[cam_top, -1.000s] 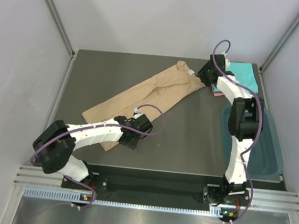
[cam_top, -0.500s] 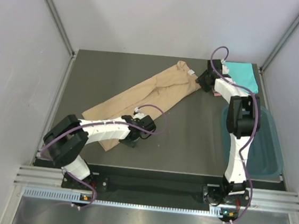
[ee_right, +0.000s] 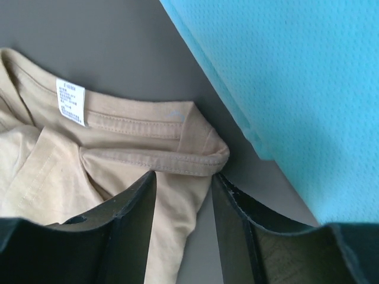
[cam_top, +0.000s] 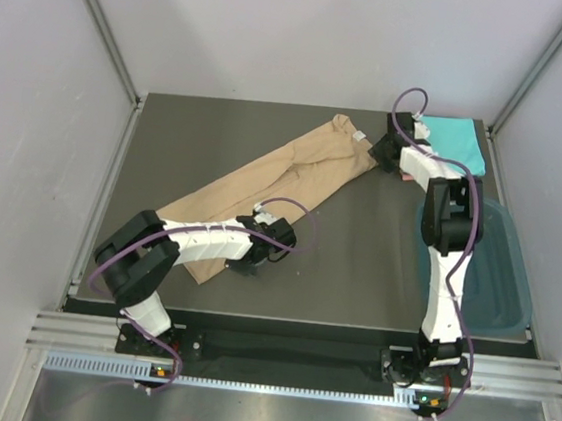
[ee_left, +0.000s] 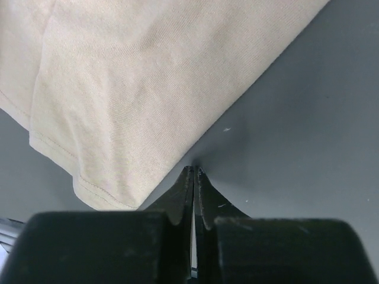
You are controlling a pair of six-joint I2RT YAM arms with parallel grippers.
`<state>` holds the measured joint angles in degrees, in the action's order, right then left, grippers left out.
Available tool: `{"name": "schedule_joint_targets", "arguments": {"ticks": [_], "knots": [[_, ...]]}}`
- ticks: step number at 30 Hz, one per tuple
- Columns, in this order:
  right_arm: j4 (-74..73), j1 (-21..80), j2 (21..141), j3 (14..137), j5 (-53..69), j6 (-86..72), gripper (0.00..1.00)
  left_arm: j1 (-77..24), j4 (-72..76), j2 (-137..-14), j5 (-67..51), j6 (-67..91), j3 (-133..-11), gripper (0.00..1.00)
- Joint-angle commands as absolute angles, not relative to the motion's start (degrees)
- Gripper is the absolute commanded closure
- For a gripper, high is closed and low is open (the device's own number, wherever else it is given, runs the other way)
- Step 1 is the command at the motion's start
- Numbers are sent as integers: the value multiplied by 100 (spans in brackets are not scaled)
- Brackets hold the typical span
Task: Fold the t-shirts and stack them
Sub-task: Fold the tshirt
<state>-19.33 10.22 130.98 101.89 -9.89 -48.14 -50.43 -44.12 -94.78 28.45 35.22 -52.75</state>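
Observation:
The tan t-shirt (cam_top: 274, 185) lies folded lengthwise in a long diagonal strip on the dark table, collar at the far right. My left gripper (cam_top: 245, 262) is shut, its tips (ee_left: 193, 171) on the table right at the long edge of the tan shirt (ee_left: 148, 77) near its hem; no cloth shows between the jaws. My right gripper (cam_top: 376, 150) is open, its fingers standing either side of the tan collar fold (ee_right: 177, 157). The turquoise t-shirt (cam_top: 459, 144) lies folded at the far right corner, also in the right wrist view (ee_right: 296, 77). A sliver of the salmon-pink t-shirt (cam_top: 403, 174) shows under it.
A dark teal plastic tub (cam_top: 509, 285) stands along the table's right edge beside the right arm. Grey walls close in the table on the left, back and right. A white care label (ee_right: 70, 102) sits inside the collar.
The left arm's elbow has swung forward and right while its gripper stayed at the shirt's near edge. The right gripper has come down onto the collar.

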Motion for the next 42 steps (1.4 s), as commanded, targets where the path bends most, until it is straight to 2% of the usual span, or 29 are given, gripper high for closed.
{"name": "schedule_joint_targets", "arguments": {"ticks": [1, 7, 14, 18, 21, 35, 38, 41, 42], "knots": [[-2074, 958, 13403, 10529, -1309, -4623, 57, -5071, -4544, -9501, 2857, 3551, -5397, 100], [-2074, 949, 13482, 10652, -1476, -4412, 57, -5089, -4588, -9431, 2690, 3665, -5379, 100], [-1934, 940, 13570, 10775, -1494, -4184, 65, -5098, -4632, -9351, 2567, 3744, -5344, 100], [-1890, 923, 13711, 10968, -1485, -4043, 83, -5176, -4588, -9387, 2312, 3814, -5440, 100], [-1872, 896, 13851, 11135, -1433, -3929, 85, -5247, -4597, -9422, 2136, 3999, -5607, 100], [-1353, 703, 14580, 12374, -782, -3085, 86, -5537, -4755, -10379, 1284, 4772, -6644, 100], [-1213, 686, 14651, 12568, -546, -2988, 83, -5607, -4746, -10538, 1090, 4816, -6846, 100], [-1239, 642, 14651, 12691, -396, -2988, 77, -5651, -4886, -10416, 1037, 4755, -7145, 100], [-1318, 642, 14634, 12709, -378, -3023, 72, -5634, -4991, -10380, 1237, 4607, -7380, 98]]}}
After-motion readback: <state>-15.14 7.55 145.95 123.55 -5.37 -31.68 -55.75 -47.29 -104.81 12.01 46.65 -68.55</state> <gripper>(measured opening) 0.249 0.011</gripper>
